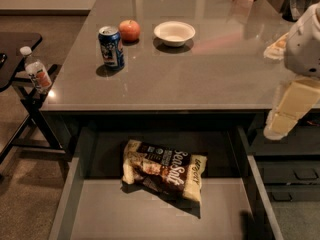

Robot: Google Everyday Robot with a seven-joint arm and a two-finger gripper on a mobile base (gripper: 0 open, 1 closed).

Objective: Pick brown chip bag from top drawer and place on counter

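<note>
The brown chip bag lies flat in the open top drawer, towards the back and just under the counter's front edge. Its white "Sea Salt" lettering faces up. The glossy grey-brown counter spans the upper view. My gripper hangs from the white arm at the far right, over the counter's right front corner. It is well to the right of the bag, higher than it, and not touching it.
On the counter's left part stand a blue soda can, an apple and a white bowl. A water bottle sits on a black side table at left. Smaller dark drawers are at lower right.
</note>
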